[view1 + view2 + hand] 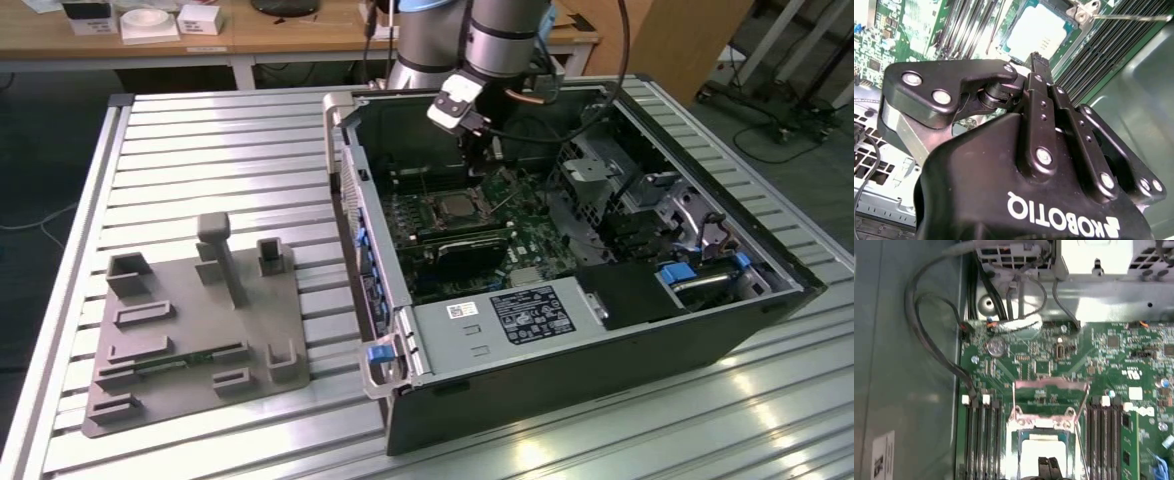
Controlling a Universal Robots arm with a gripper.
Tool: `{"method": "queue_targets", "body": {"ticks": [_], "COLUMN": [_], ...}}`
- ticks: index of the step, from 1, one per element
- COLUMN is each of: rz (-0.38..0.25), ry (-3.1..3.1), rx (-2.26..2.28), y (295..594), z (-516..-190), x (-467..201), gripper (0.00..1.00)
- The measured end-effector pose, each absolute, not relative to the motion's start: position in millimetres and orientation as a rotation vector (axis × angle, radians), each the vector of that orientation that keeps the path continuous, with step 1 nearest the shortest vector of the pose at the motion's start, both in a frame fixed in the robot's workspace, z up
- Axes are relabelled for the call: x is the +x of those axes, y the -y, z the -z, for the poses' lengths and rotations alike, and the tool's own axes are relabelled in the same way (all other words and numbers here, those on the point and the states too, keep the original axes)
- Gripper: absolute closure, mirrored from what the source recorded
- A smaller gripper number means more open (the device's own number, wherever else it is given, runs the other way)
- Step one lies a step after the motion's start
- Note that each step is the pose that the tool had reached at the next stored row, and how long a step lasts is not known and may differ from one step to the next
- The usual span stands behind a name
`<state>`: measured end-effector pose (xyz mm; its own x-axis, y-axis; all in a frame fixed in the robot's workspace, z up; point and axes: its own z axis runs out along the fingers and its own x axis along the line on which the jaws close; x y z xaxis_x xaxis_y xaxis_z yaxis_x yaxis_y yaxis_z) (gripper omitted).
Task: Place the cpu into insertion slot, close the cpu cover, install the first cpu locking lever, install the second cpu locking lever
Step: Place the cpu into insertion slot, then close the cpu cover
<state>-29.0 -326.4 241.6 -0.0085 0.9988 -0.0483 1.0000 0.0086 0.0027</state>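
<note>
Open computer case (574,395) lying on a slatted table (227,150), with the motherboard (1104,355) facing up. The cpu (1043,450) lay flat in the insertion slot (1015,440) near the middle of the board, its silver-grey top upward. It was near-square, so no long axis could be told, and its edges ran parallel to the memory slots (981,440) on either side. The cpu cover (1050,385) appeared raised, standing off the slot's edge nearer the cabled end of the case; its tilt was hard to judge. A thin metal lever (1126,17) ran out from the slot's corner. The gripper (1048,467) hung just over the cpu, fingertips pressed together with nothing between them; whether they touched the chip could not be told. Its body hid part of the slot in the second wrist view. A grey moulded tray (160,290) sat towards the table's edge on the exterior view's left.
</note>
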Motion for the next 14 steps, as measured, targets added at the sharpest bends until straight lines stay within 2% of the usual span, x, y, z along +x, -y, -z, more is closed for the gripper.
{"method": "queue_targets", "body": {"ticks": [14], "rz": [0.05], "ry": [-2.205], "rx": [2.186], "y": [326.2], "z": [-245.4], "x": [-15.8], "gripper": [0.9]}}
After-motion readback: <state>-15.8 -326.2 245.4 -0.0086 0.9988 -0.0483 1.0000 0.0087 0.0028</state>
